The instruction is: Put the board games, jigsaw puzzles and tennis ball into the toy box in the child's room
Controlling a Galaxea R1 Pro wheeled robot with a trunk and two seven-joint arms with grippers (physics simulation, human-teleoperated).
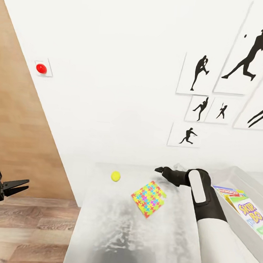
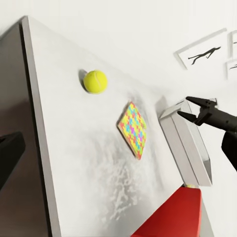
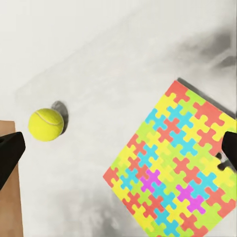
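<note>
- We judge the step in hand to be picking up a jigsaw puzzle (image 1: 148, 198), which lies flat on the surface (image 1: 110, 233), rotated like a diamond, between the tennis ball (image 1: 115, 176) and the toy box (image 1: 244, 185).
- Our right claw (image 1: 159, 170) hangs above the far edge of the surface near the puzzle's upper corner; its fingers stand apart with nothing between them.
- Our left claw (image 1: 23, 184) is well off to the side over the floor, its jaws open and empty.
- The puzzle is thin, so we would bring the right claw down over one edge or corner, fingers straddling it, and pinch low against the surface.
- We should keep clear of the ball, which could roll if nudged.
- The box already holds game boxes, among them one lettered Skip-Bo (image 1: 252, 214); we would lift the puzzle over its near rim.
</note>
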